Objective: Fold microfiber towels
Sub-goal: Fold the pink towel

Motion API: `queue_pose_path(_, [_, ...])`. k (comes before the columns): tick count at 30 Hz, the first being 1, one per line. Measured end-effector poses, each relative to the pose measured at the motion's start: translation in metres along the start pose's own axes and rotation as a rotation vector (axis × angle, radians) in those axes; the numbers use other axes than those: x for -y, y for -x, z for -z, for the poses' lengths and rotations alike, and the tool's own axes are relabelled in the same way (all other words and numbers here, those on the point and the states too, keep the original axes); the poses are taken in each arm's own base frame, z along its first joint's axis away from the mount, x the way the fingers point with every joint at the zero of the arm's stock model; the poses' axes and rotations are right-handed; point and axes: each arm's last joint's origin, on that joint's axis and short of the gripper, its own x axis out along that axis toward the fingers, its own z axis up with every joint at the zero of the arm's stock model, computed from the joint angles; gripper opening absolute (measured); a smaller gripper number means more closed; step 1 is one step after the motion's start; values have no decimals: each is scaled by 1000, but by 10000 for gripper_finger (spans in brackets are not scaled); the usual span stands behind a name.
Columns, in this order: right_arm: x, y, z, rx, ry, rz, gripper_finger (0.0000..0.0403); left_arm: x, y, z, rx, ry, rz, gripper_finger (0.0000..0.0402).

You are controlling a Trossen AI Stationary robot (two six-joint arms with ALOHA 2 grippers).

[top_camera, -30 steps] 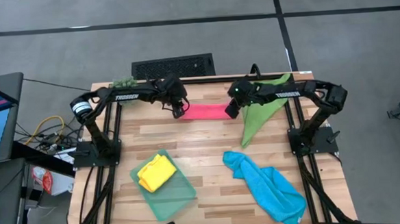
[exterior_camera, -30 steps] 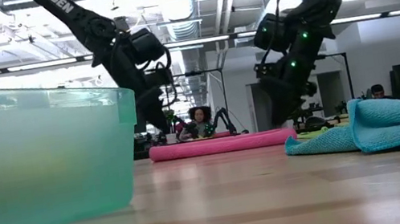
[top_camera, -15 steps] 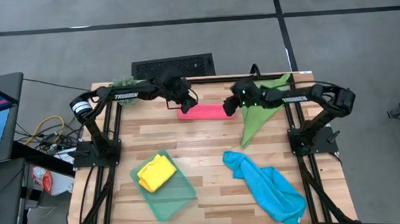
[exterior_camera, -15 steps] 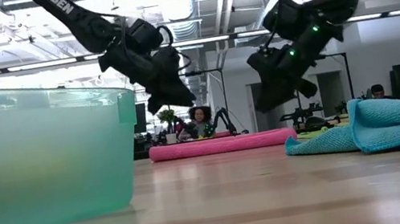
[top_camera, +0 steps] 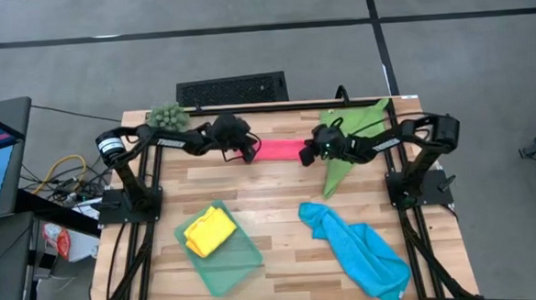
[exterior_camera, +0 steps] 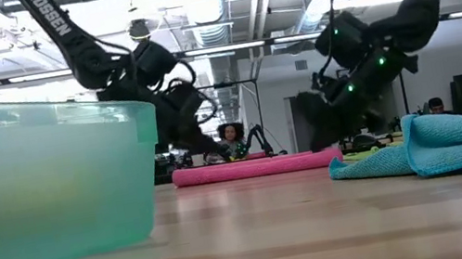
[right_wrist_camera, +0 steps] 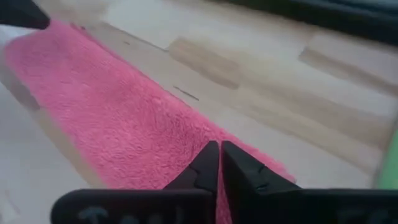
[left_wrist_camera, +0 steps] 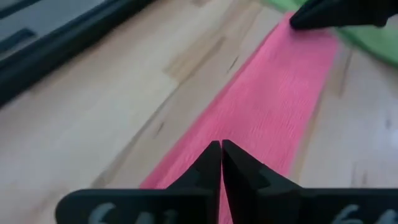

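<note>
The pink towel [top_camera: 278, 150] lies as a folded strip on the far middle of the table, flat in the low view [exterior_camera: 256, 168]. My left gripper [top_camera: 250, 152] is shut at its left end and my right gripper [top_camera: 306, 153] is at its right end. A green towel [top_camera: 350, 146] lies spread just right of the strip. The blue towel [top_camera: 356, 246] sits crumpled at the near right. The yellow towel [top_camera: 210, 231] rests folded inside the teal tray [top_camera: 242, 262]. My left gripper has its shut fingertips [left_wrist_camera: 211, 155] just above the left end of the pink strip [left_wrist_camera: 249, 130], coming slantwise down from the table's left, along the strip. The towel lies flat on the table. My right gripper has its fingertips [right_wrist_camera: 210, 155] on the strip's right end [right_wrist_camera: 180, 140], near its far edge, slanting down from the table's right along the strip. Whether they are quite shut, and layers pinched, if any, cannot be told. The towel stays flat on the wood.
A spiky green plant ball [top_camera: 165, 114] sits at the far left corner. The teal tray's wall [exterior_camera: 42, 180] fills the near left of the low view. Bare wood [top_camera: 270, 196] lies between the pink strip and the near towels.
Both grippers have come down toward the two ends of the pink strip, tipping and rolling at the wrist, and the left has shut from open; how far the right is open cannot be told. The pink towel has stayed flat where it was.
</note>
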Motion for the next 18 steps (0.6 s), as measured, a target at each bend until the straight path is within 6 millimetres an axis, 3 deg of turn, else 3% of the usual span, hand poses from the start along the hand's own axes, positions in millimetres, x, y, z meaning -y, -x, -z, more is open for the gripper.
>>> queue_pose_path(8, [0,-20,21,-43,-51,21,20,-6,3,27,-24,14,-82,0])
queue_pose_path(18, [0,-19,20,-33,-53,30,27,-10,7,44,23,-16,-168,0])
